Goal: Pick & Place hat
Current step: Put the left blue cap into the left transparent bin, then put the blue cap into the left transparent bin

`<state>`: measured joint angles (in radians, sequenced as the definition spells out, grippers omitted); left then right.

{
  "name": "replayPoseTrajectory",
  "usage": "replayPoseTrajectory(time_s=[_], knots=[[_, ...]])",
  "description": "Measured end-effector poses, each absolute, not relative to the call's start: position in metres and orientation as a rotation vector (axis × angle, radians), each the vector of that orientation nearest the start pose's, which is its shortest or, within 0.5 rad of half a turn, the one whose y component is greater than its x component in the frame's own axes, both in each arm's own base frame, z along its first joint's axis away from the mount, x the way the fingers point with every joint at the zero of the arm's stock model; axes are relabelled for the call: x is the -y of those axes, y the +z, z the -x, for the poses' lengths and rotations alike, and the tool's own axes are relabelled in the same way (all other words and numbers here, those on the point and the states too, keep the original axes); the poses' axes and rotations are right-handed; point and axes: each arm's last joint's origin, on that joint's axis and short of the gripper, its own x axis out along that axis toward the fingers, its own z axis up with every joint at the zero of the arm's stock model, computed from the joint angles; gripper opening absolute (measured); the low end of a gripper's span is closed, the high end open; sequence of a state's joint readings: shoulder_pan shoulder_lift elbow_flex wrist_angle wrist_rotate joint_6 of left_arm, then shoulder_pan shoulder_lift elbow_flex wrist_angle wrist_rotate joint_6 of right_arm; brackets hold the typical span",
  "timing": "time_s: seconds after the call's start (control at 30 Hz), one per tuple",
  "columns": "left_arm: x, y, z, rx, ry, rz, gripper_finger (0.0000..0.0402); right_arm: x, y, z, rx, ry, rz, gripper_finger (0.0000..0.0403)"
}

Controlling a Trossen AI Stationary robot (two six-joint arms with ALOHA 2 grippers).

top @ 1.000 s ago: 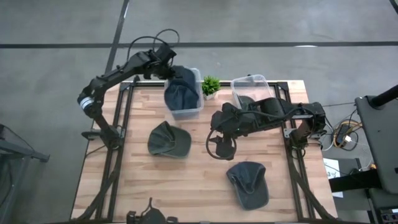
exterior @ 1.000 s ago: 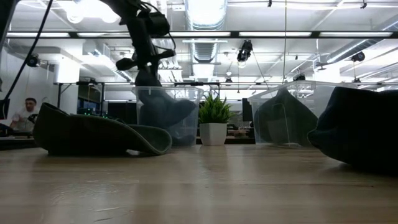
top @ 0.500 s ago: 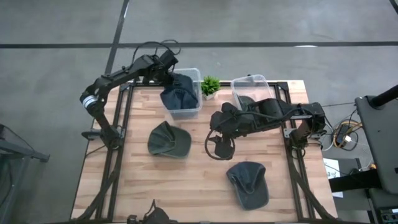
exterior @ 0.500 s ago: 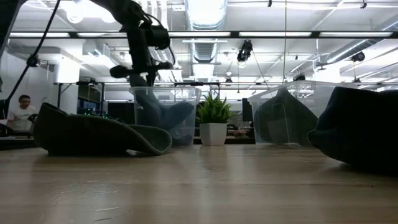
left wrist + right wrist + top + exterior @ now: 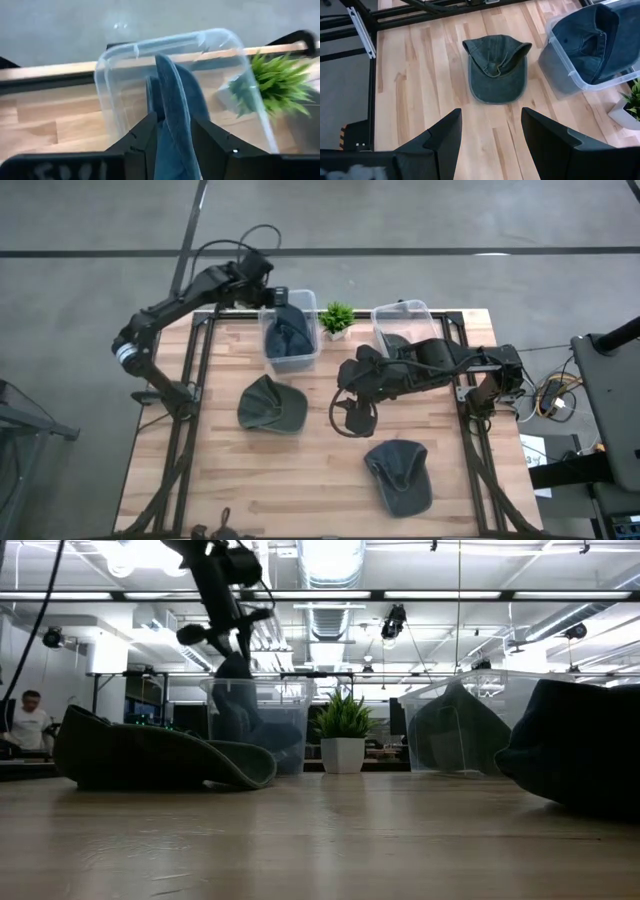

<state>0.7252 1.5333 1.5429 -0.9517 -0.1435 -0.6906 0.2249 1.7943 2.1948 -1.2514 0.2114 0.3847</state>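
Left gripper (image 5: 172,131) is letting go of a blue hat (image 5: 289,332) inside the bin (image 5: 268,352) at 12 o'clock. Two hats are left on the table: one (image 5: 271,404) at 9 o'clock and another (image 5: 401,474) at 5 o'clock. Right gripper (image 5: 490,137) hovers mid-table, fingers wide and empty

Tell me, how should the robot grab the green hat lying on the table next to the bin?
Probably by the raised, folded-up crown of the green hat, coming straight down from above. The brim lies flat on the table, but the crown stands up as a fold fingers could close on. The right gripper hangs open nearby, with nothing in between.
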Motion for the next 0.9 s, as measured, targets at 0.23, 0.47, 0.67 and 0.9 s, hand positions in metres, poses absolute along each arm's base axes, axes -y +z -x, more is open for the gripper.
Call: replayPoseTrajectory(time_s=[0.23,0.47,0.67,0.9], knots=[[-0.186,0.388,-0.206,-0.512,1.01,0.84,0.011,-0.072,0.437,-0.332,-0.87,-0.134,-0.2,0.0199],[-0.149,0.421,-0.183,-0.398,0.83,0.818,0.011,-0.086,0.437,-0.324,-0.906,-0.084,-0.196,0.0195],[-0.119,0.444,-0.159,-0.303,0.763,0.777,0.011,-0.096,0.432,-0.314,-0.987,-0.119,-0.234,0.0192],[-0.099,0.459,-0.142,-0.215,0.705,0.751,0.011,-0.113,0.438,-0.292,-0.94,-0.244,-0.261,0.0191]])
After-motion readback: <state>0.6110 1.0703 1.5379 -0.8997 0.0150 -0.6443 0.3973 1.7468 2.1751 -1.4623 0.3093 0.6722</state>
